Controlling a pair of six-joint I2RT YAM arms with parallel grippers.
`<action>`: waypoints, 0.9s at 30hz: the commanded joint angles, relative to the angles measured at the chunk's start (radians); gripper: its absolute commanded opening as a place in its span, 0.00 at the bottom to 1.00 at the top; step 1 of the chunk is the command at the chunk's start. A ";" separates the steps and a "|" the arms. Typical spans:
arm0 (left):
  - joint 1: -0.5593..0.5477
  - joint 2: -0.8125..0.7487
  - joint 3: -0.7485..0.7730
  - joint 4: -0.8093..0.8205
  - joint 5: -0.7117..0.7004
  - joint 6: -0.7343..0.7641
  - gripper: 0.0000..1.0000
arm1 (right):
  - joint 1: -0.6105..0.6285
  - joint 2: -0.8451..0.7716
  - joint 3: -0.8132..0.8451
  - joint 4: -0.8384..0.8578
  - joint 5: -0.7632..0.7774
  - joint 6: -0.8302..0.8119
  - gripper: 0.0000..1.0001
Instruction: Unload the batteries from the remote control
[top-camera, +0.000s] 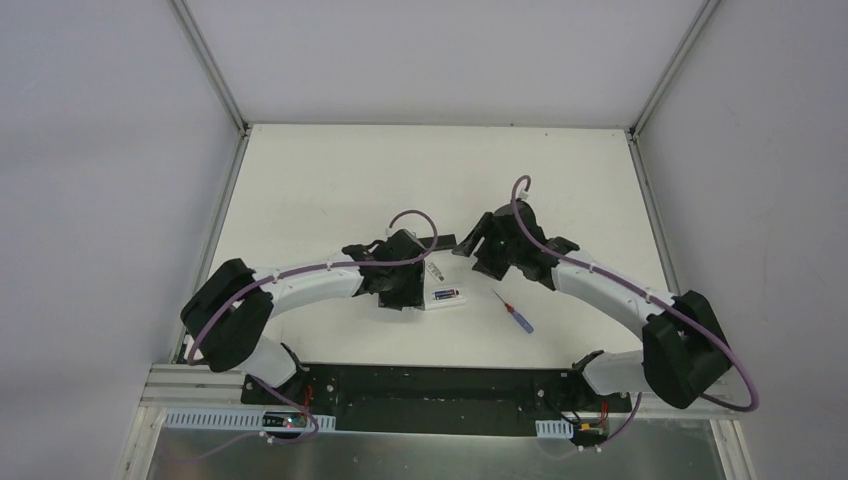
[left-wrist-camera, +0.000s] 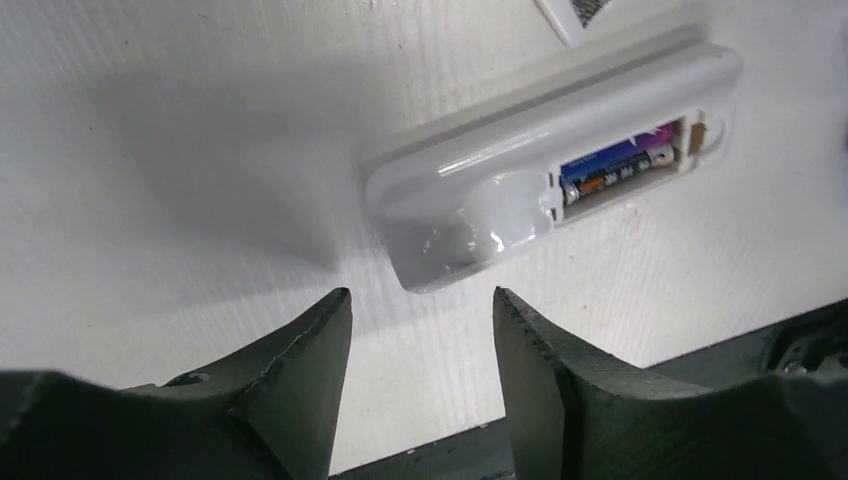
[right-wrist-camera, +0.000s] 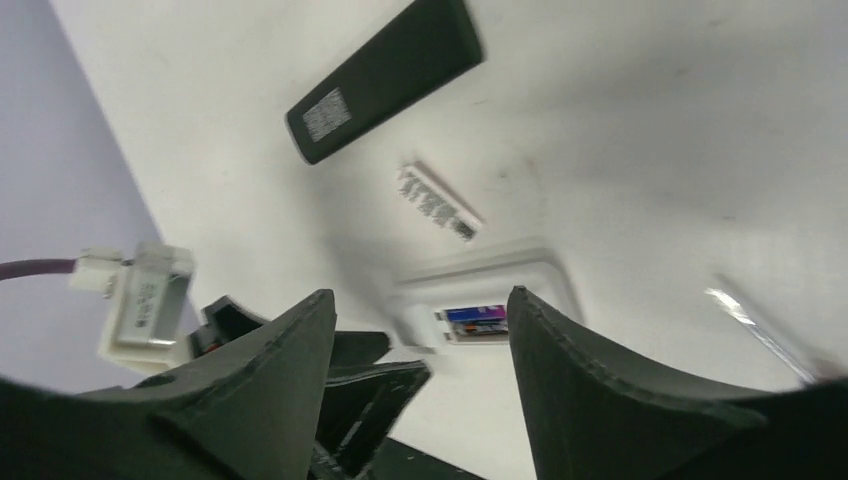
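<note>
The left tool (left-wrist-camera: 420, 296) is held wide and empty, its fingers set just short of the closed end of the white remote (left-wrist-camera: 470, 195). The remote lies back-up on the table (top-camera: 330, 180), toward the near edge and about midway between the side edges. The right tool (right-wrist-camera: 420, 296) is likewise spread wide with nothing in it, and is raised over the table beyond the remote's other end.

The batteries (left-wrist-camera: 615, 165) sit in the opened bay at the remote's end nearer the right edge. One blue and purple cell and one black cell with an orange band are seen side by side. The detached cover (right-wrist-camera: 437, 203) lies just beside the remote on its far side. A black remote (right-wrist-camera: 385, 75) lies further toward the far edge, and a screwdriver (top-camera: 513, 312) lies near, toward the right edge.

The step in hand is judged to be fetching the screwdriver with the right tool so that a cell can be lifted out. The glossy shell should be pinched squarely across its width at the closed end, since a skewed grip is likely to slide it. The cell is best levered up at one end by the screwdriver in the right tool, as the bay walls seem to leave little room for a side pinch.
</note>
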 joint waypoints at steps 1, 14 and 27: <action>-0.009 -0.107 0.002 -0.030 0.000 0.043 0.54 | -0.034 -0.131 0.057 -0.325 0.163 -0.160 0.70; -0.006 -0.255 0.048 -0.067 -0.095 0.132 0.68 | -0.136 -0.292 -0.081 -0.607 0.084 -0.344 0.70; -0.006 -0.214 0.119 -0.123 -0.120 0.200 0.70 | -0.136 -0.111 -0.019 -0.650 0.035 -0.437 0.63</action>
